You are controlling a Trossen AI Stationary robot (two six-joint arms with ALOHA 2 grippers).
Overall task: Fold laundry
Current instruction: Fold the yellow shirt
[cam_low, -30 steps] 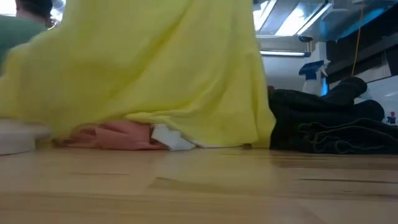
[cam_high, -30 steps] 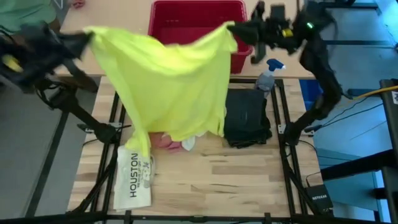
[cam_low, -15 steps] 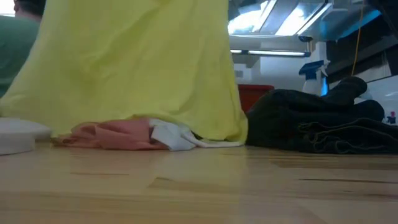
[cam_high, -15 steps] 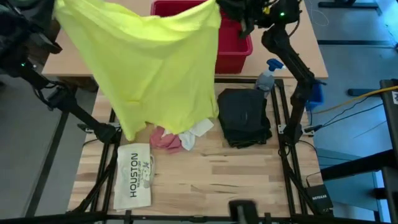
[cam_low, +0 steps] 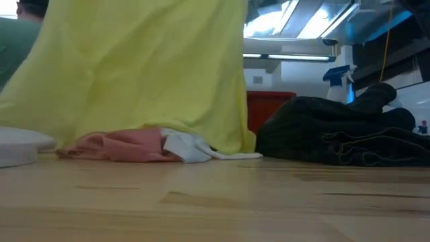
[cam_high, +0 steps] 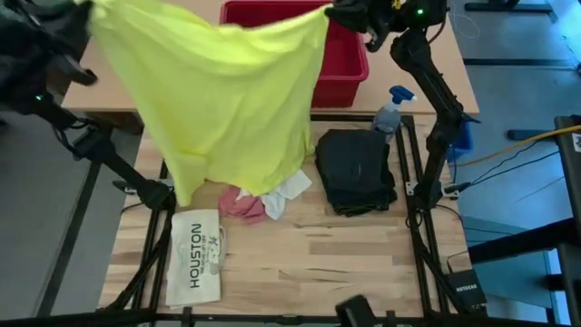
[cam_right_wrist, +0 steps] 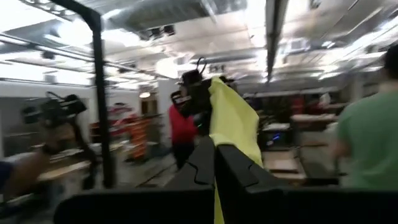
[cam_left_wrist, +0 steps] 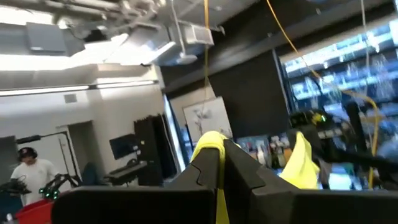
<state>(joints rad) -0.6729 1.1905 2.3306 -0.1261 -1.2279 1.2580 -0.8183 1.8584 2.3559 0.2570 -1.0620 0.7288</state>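
Left gripper (cam_high: 86,7) and right gripper (cam_high: 331,15), jaws clamped on bright yellow cotton T-shirt (cam_high: 222,100), hold it spread high above wooden tabletop (cam_high: 318,263).

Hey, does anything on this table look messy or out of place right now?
The pink cloth and white cloth lie crumpled together mid-table, partly under the hanging yellow T-shirt. The black trousers beside them look neatly folded.

Over the last second the left arm rose and both arms drew back toward twelve o'clock — the yellow T-shirt (cam_high: 222,91) went with them, stretched between the left gripper (cam_high: 86,11) and the right gripper (cam_high: 338,13). Its hem slid back across the pink cloth (cam_high: 241,204) and white cloth (cam_high: 286,191), uncovering more of them.
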